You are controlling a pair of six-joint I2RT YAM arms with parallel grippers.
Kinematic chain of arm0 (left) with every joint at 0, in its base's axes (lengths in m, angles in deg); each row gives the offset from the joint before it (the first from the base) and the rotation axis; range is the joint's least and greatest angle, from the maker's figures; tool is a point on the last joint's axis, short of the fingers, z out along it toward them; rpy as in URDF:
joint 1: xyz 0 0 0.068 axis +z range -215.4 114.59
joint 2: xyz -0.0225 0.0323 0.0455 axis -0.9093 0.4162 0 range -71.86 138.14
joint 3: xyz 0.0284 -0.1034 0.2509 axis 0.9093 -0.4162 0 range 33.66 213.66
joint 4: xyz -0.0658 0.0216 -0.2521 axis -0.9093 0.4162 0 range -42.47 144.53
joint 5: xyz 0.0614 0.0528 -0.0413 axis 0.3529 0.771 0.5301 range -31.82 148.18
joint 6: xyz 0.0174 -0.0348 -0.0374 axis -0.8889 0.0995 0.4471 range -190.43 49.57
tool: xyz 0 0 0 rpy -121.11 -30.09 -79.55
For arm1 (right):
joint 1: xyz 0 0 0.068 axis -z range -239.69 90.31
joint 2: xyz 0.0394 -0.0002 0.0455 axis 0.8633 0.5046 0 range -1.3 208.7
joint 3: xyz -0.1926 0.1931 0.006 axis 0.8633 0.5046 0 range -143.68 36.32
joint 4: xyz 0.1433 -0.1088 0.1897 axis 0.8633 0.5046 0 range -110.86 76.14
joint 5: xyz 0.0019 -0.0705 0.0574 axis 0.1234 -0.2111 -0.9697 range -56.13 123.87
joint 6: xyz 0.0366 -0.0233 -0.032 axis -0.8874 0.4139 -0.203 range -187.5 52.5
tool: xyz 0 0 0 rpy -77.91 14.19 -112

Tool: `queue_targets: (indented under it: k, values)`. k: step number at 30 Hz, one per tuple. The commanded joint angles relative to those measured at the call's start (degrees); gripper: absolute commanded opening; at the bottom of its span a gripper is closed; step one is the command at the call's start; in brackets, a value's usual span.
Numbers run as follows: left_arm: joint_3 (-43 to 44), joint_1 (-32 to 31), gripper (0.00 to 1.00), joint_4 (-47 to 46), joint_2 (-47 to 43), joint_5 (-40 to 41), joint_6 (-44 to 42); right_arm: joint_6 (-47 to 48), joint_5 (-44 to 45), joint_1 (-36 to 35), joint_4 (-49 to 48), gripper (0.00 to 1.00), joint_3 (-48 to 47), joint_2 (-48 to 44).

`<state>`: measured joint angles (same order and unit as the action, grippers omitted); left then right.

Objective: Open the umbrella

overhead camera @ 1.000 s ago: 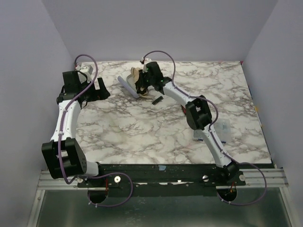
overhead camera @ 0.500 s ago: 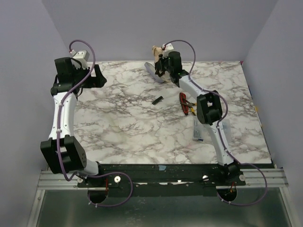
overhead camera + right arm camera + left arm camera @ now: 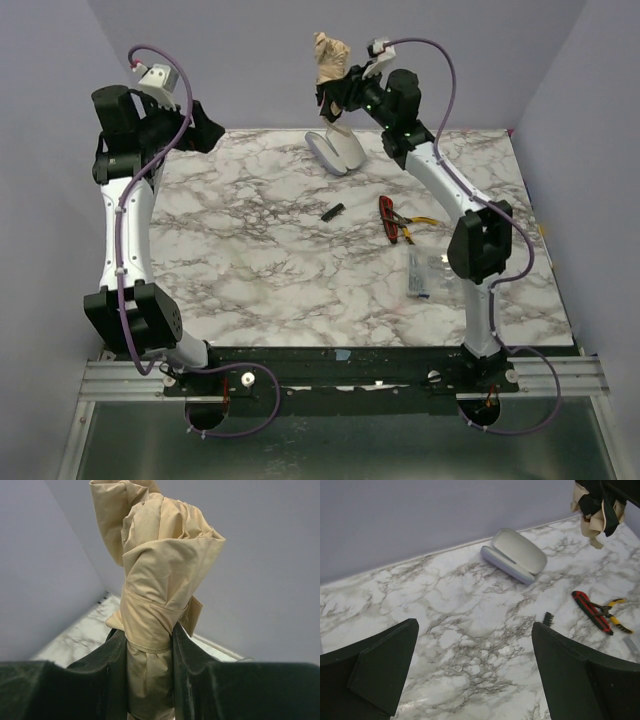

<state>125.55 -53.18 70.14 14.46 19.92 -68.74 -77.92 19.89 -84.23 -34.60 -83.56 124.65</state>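
My right gripper (image 3: 338, 92) is shut on the folded umbrella (image 3: 331, 58) and holds it upright, high above the table's far edge. In the right wrist view the tan canopy bundle (image 3: 156, 575), bound by its strap, stands between my fingers (image 3: 190, 655). The shaft and handle are hidden. The pale lavender sleeve (image 3: 336, 152) lies on the table below the umbrella and shows in the left wrist view (image 3: 515, 555). My left gripper (image 3: 196, 130) is open and empty, raised at the far left, well apart from the umbrella (image 3: 596, 504).
A red-handled tool (image 3: 392, 220) lies right of centre and also shows in the left wrist view (image 3: 592, 611). A small black piece (image 3: 333, 211) lies near it. A clear plastic box (image 3: 425, 272) sits by the right arm. Walls close in at the back and both sides.
My right arm has lifted the umbrella off the table, up and to the right, leaving the sleeve lying below. My left arm has risen and drawn back left.
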Motion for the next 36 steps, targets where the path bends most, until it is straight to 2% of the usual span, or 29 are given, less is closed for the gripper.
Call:
queue_targets:
  k: [1, 5, 8, 10, 13, 18, 22, 28, 30, 32, 36]
  values:
    - [0.61, -0.08, 0.99, -2.56, -0.41, -16.13, 4.92, -12.06, -1.58, 0.07, -2.30, 0.00, 5.02, -9.00]
    - [-5.65, -6.38, 0.99, -6.51, -3.91, -15.49, 4.67, -25.45, 2.73, 0.04, 2.18, 0.00, 13.99, -16.85]
    - [-8.08, -13.45, 0.99, -7.84, -4.19, -12.82, 5.69, -31.31, 4.33, 0.01, 4.31, 0.00, 22.70, -23.61]
    - [-9.53, -17.53, 0.99, -10.41, -3.41, -11.12, 9.66, -33.09, 5.05, -0.01, 6.19, 0.00, 25.97, -26.76]
    - [-11.93, -22.82, 0.97, -16.82, -1.47, -11.84, 18.42, -34.00, 7.80, -0.16, 6.29, 0.00, 30.80, -31.10]
    - [-14.93, -29.28, 0.93, -33.05, 3.50, -13.16, 34.47, -35.58, 9.34, -0.16, 2.91, 0.00, 37.74, -35.71]
    - [-13.48, -34.02, 0.87, -32.80, 6.41, -9.62, 35.86, -35.21, 11.10, -0.25, 2.51, 0.00, 39.48, -37.83]
    - [-11.87, -37.10, 0.78, -30.52, 8.96, -3.25, 35.04, -35.42, 10.82, -0.23, 2.14, 0.00, 39.45, -38.74]
    - [-10.90, -37.25, 0.73, -29.79, 9.79, -2.79, 35.20, -35.76, 10.86, -0.24, 2.22, 0.00, 39.50, -38.85]
    - [-10.97, -37.27, 0.63, -29.86, 9.84, -2.79, 35.22, -36.11, 11.22, -0.25, 2.11, 0.00, 39.54, -38.94]
    - [-13.16, -37.28, 0.29, -32.41, 8.81, -4.44, 34.96, -36.18, 11.69, -0.25, 1.59, 0.00, 39.45, -38.85]
